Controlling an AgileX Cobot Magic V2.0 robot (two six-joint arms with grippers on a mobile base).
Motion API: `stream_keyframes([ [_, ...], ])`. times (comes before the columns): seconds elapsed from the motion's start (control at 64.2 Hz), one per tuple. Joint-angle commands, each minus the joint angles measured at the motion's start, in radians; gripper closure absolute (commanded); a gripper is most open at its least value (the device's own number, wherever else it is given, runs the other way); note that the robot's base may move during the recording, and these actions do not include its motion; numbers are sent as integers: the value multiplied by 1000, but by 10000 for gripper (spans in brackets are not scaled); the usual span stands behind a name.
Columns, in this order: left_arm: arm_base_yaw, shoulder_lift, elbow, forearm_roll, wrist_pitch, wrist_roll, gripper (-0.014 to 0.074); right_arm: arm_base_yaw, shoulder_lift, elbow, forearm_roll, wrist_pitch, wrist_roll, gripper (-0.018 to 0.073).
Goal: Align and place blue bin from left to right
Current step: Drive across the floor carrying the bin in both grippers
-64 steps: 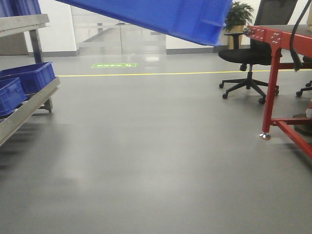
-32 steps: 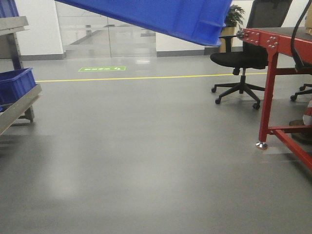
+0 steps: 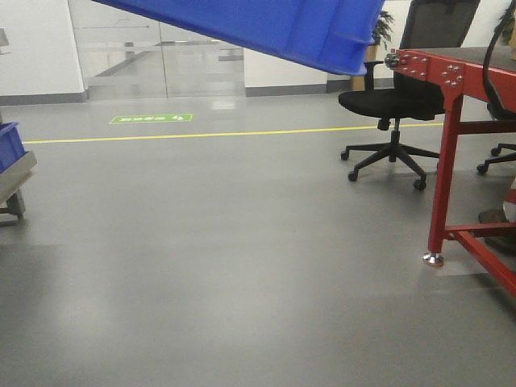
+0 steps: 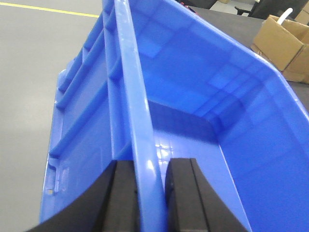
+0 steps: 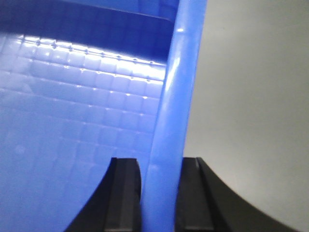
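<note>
Since the earlier frames, the grey metal rack [image 3: 16,173] and the darker blue crate [image 3: 6,145] on it have slid to the far left edge of the front view, so only a corner of each shows. The red metal table frame [image 3: 447,121] and the black swivel office chair [image 3: 387,101] have drifted leftward on the right side. The green floor marking [image 3: 151,118] and the yellow floor line [image 3: 201,134] have shifted left as well.

The large rectangular medium-blue plastic blue bin [image 3: 266,24] keeps its place across the top of the front view. It is off the grey floor [image 3: 242,266] and tilted, with its lower corner toward the upper right, just left of the table's corner in the frame.

In the left wrist view, the left gripper [image 4: 150,166] sits at the bottom centre. Its two black fingers [image 4: 123,193] are narrowly parted and pressed on either side of the bin's thick rim, one outside the ribbed wall and one inside. The bin's bare interior stretches away toward the upper right, where a brown cardboard box [image 4: 282,41] lies beyond it.

In the right wrist view, the right gripper [image 5: 159,162] is also at the bottom centre. Its black fingers [image 5: 193,193] clamp the rim in the same way, with the bin's grid-patterned bottom filling the left of the frame and floor on the right.
</note>
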Motion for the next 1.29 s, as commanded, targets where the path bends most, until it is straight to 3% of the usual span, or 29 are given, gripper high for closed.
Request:
stream_keyframes([
  [0.0, -9, -15, -13, -54, -102, 18, 707, 9, -24, -12, 53, -84, -36, 711],
  [1.277, -9, -15, -13, -54, -102, 18, 707, 9, -24, -12, 53, -84, -36, 711],
])
